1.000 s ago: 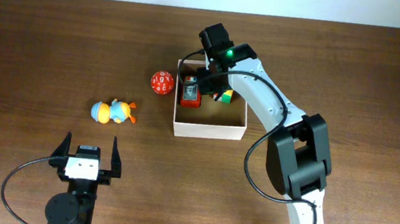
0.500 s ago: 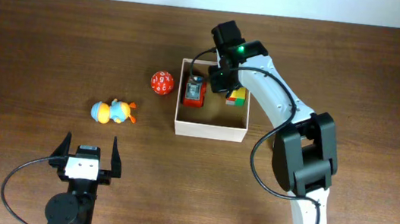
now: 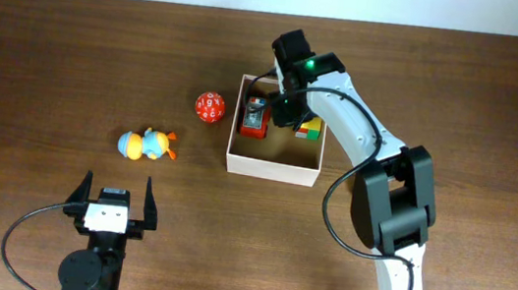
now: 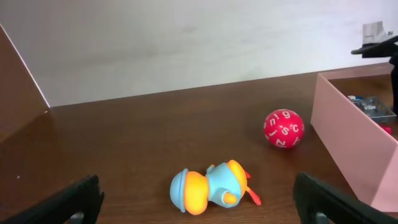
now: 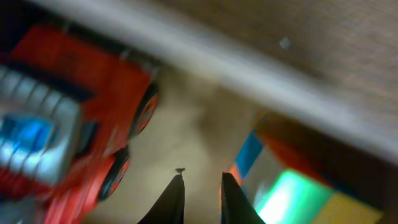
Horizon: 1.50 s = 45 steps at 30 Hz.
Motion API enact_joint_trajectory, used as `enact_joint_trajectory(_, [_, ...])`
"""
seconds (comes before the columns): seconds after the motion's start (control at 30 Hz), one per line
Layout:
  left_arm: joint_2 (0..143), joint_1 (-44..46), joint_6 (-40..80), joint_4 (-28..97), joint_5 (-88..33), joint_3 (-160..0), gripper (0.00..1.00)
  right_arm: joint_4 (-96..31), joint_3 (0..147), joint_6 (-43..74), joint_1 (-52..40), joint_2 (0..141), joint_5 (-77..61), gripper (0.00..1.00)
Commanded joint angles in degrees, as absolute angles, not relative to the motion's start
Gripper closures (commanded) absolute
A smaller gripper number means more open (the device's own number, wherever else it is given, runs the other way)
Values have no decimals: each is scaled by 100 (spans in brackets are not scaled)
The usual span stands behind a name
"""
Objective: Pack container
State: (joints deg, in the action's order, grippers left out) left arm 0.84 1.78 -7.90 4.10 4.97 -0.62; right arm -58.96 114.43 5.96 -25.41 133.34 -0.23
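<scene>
The container [image 3: 272, 171], a white-walled box with a tan floor, stands at mid-table. Inside it lie a red toy truck [image 3: 255, 118] on the left and a multicoloured cube [image 3: 309, 126] on the right. My right gripper [image 3: 284, 109] reaches down into the box between them. In the right wrist view its fingertips [image 5: 202, 177] stand a narrow gap apart over the bare floor, with the truck [image 5: 56, 124] to the left and the cube [image 5: 298, 186] to the right. My left gripper [image 3: 118, 191] rests wide open near the front edge, holding nothing.
A red lettered ball [image 3: 208, 107] sits just left of the box. A blue and orange duck toy [image 3: 147, 144] lies farther left, on its side. In the left wrist view both the duck [image 4: 208, 190] and the ball [image 4: 283, 128] lie ahead, beside the box wall [image 4: 348, 149].
My right gripper moved a little to the right inside the box, and the box and truck shifted slightly with it. Its jaws have parted a little. The left arm stayed still.
</scene>
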Motion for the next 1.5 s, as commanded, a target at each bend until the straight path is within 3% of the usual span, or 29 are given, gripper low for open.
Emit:
enact_joint_trajectory(0.0, [40,154,-869,434,543,-54,1,-6042,11688,462,-2672,13214,-336,85])
enact_joint_trajectory(0.57, [40,154,-867,434,543,-54,1,-7017,11690,646,-2764,13216,113,91])
enact_joint_trajectory(1.47, [40,154,-869,434,543,-54,1,-6812,11690,770,-2613,13216,1149,91])
